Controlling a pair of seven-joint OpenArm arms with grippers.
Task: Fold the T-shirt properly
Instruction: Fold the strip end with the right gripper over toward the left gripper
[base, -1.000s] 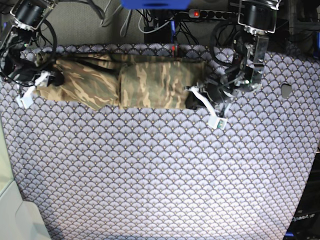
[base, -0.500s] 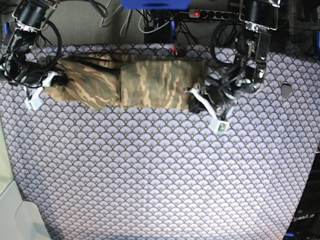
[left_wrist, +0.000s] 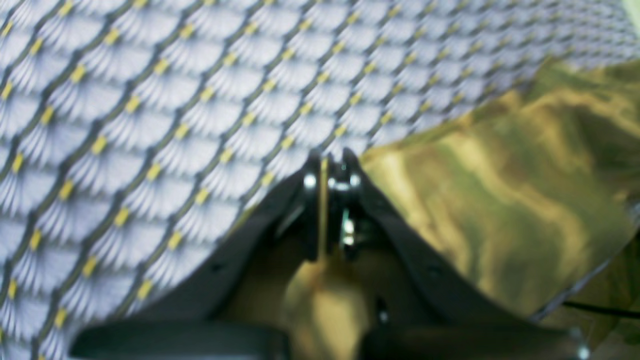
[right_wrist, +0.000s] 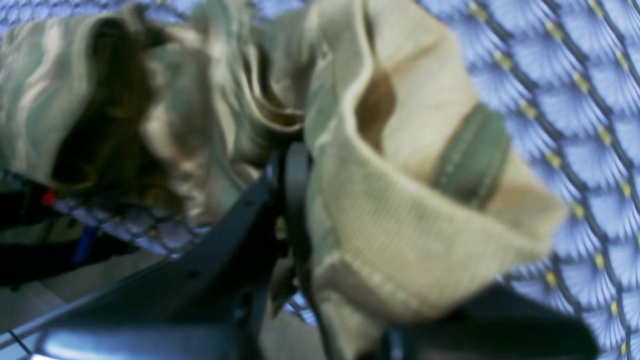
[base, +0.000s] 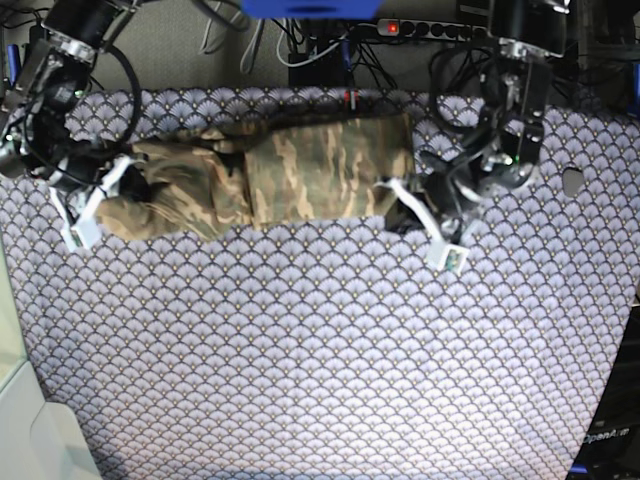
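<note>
Camouflage-printed tan, olive and brown cloth T-shirt (base: 270, 175), one only, lies folded into a long band across the far part of the purple-grey fan-scale tabletop (base: 330, 350), its long axis running left to right. Left gripper (base: 400, 195) jaws are clamped on one end of it, right gripper (base: 110, 190) jaws on the other.

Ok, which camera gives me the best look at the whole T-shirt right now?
The base view: the T-shirt lies as one long band between both grippers. The left wrist view shows one blurred edge, the right wrist view only bunched cloth.
</note>
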